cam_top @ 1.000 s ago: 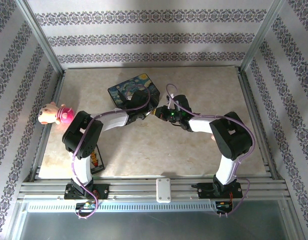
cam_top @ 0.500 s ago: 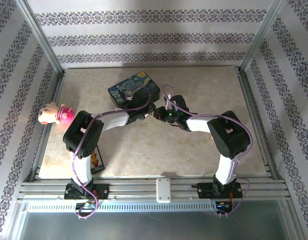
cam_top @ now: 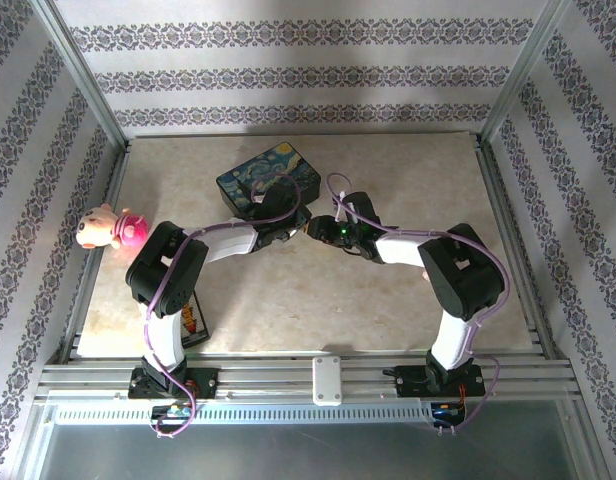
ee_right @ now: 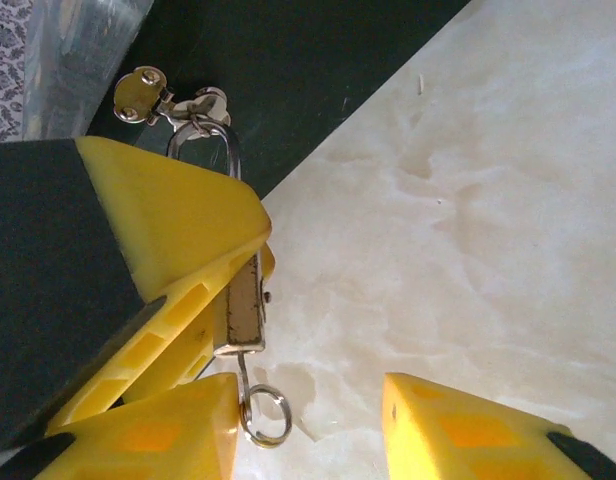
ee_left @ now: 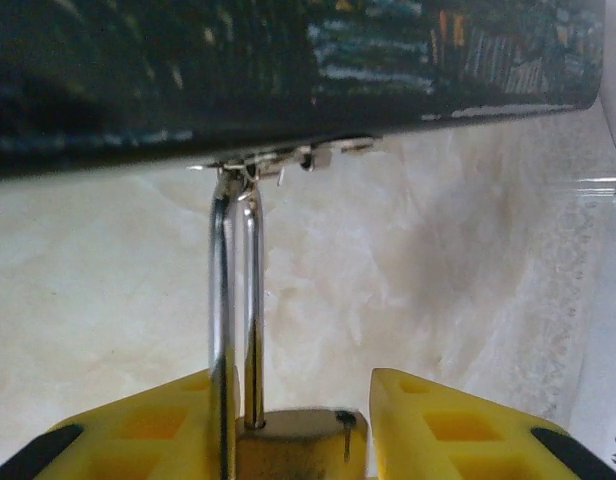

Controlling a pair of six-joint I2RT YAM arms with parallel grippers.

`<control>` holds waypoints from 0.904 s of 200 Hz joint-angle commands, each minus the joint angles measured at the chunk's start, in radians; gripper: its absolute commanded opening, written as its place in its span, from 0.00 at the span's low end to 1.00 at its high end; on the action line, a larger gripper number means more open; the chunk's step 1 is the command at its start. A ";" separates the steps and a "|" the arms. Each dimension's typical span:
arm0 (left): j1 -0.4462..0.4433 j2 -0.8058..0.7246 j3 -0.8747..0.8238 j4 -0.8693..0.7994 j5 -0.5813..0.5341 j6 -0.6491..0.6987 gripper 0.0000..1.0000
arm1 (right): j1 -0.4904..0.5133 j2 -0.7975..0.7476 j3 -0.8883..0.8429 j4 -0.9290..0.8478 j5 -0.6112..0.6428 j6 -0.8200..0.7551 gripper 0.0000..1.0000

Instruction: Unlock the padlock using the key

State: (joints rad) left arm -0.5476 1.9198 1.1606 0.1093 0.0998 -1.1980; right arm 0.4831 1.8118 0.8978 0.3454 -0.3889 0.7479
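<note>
Left pincer [ee_left: 293, 400] clamped on padlock [ee_left: 300, 437] body, right pincer [ee_right: 308, 388] agape — just beside it

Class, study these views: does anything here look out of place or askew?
The plush toy straddles the left edge of the table, partly off its surface, well away from the padlock. Nothing else stands out.

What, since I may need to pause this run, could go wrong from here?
The open right hand may pinch only the key's thin ring and slip. The left hand holds the padlock whose shackle threads the box's latch; twisting could strain it.
</note>
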 commanded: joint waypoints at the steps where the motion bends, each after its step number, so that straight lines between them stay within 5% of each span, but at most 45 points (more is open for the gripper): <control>1: -0.015 -0.005 -0.034 0.010 0.012 -0.004 0.41 | -0.013 -0.067 -0.011 0.043 0.012 -0.030 0.43; 44: -0.015 0.011 -0.053 0.032 0.021 -0.026 0.43 | -0.036 -0.061 0.003 0.035 -0.002 -0.038 0.43; 112: -0.014 -0.122 -0.110 0.023 0.025 -0.004 0.78 | -0.048 -0.024 0.100 -0.080 -0.009 -0.184 0.41; 138: -0.014 -0.219 -0.121 -0.014 0.012 0.046 1.00 | -0.041 -0.001 0.151 -0.124 -0.040 -0.251 0.40; 181: 0.002 -0.360 -0.064 -0.259 -0.122 0.227 0.99 | -0.025 0.067 0.257 -0.212 -0.100 -0.314 0.39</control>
State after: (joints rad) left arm -0.5465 1.6592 1.0290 -0.0261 0.0463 -1.1175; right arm 0.4366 1.8088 1.1076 0.2451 -0.4541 0.5163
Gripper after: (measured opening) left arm 0.992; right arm 0.390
